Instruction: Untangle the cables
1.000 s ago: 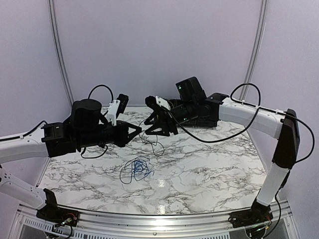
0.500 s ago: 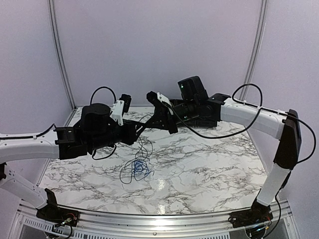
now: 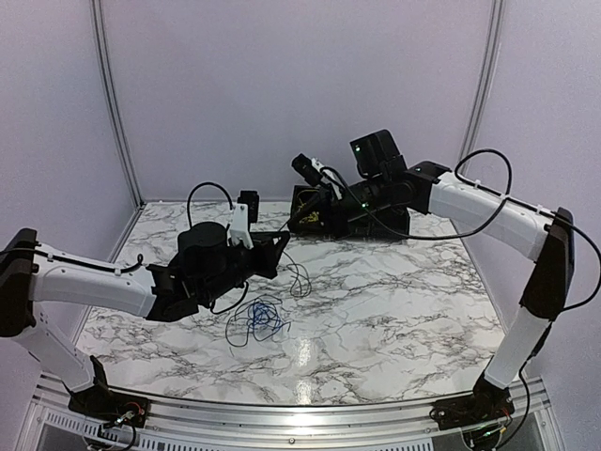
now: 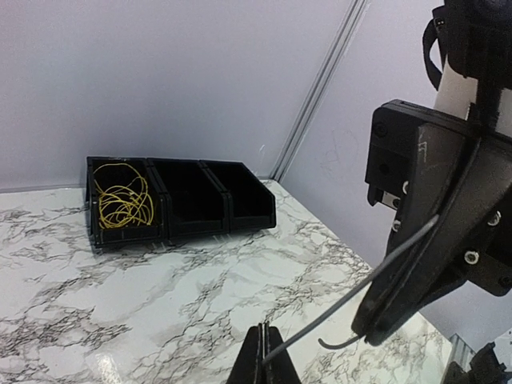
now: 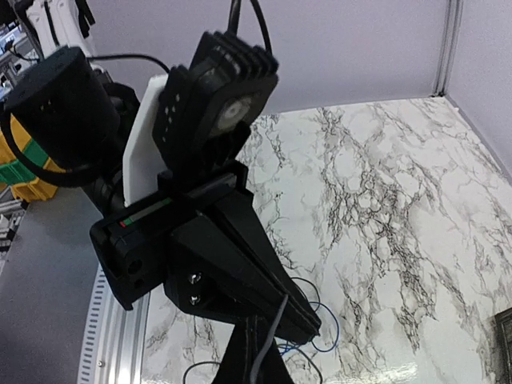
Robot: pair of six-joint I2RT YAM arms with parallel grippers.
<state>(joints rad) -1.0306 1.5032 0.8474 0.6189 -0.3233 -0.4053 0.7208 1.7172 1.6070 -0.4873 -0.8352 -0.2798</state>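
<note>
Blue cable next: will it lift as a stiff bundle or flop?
Probably flops: the blue cable lies in thin, loose, uneven loops that would likely sag and trail. Likely light, given how thin it is.

Left tool [image 4: 264,352], right tool [image 5: 254,352] — both clamped shut, tips close.

Enclosure: plain pale lilac wall panels [image 3: 300,94] framed by straight silver metal rails [image 3: 111,103]; glossy white, grey-veined marble-patterned tabletop [image 3: 404,301] showing a bright light reflection [image 3: 302,349]; ribbed aluminium rail [image 3: 282,415] along the near edge.
</note>
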